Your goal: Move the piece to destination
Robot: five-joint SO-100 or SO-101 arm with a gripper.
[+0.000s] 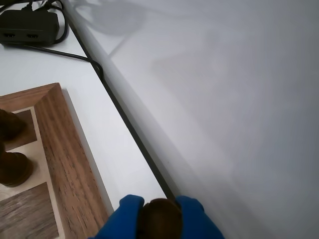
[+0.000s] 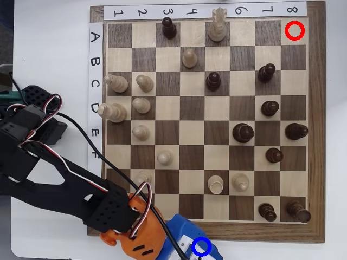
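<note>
A: Where's the piece?

B: Wrist view, bottom edge: dark brown rounded head sitting between the two blue fingers. Both blue pads press against its sides.

A: So the gripper is clamped on it?

B: Yes, closed onto the piece, only the piece's width between the pads. Off the board, over the white table, just beside the chessboard frame.

A: Overhead?

B: Piece itself hidden there. The gripper shows as blue fingers past the orange body, below the chessboard's bottom frame. The blue ring lies right over the blue fingertip area.

A: Anything else close?

B: Red ring is at the board's top-right corner in the overhead view, well apart. Wrist view shows two dark pieces at the left edge and a black power adapter top left.
</note>
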